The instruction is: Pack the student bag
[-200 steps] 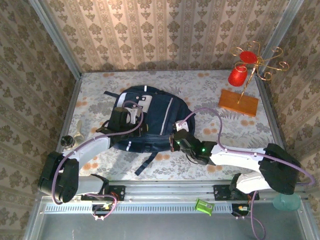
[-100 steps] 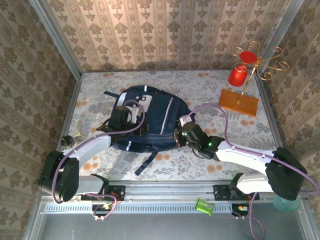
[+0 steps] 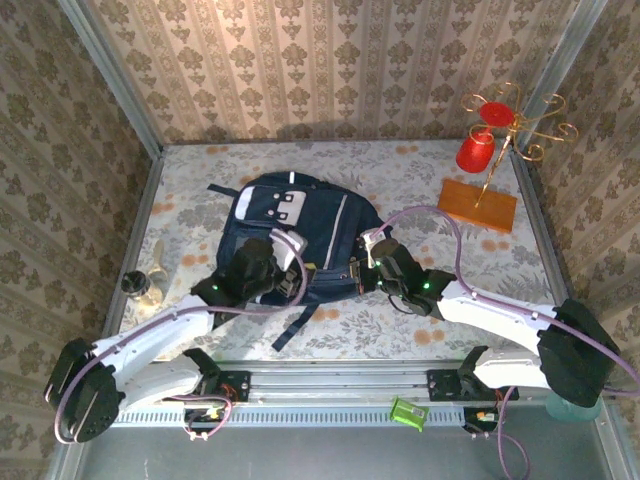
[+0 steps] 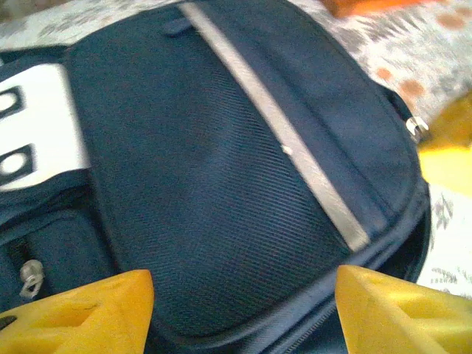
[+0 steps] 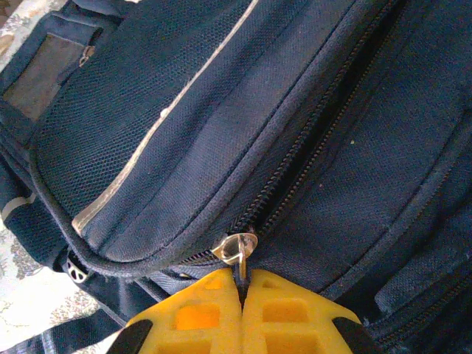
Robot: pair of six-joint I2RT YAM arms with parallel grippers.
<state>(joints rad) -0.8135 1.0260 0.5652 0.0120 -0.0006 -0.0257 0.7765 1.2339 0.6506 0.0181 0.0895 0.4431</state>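
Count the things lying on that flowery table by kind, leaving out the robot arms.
Backpack: 1
Gold stand with wooden base: 1
Red items on the stand: 2
Small items by the left edge, too small to identify: 2
Total: 6

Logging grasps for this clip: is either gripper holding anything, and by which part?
The right gripper pinches the zipper pull of the student bag; the left gripper is open above it, holding nothing.
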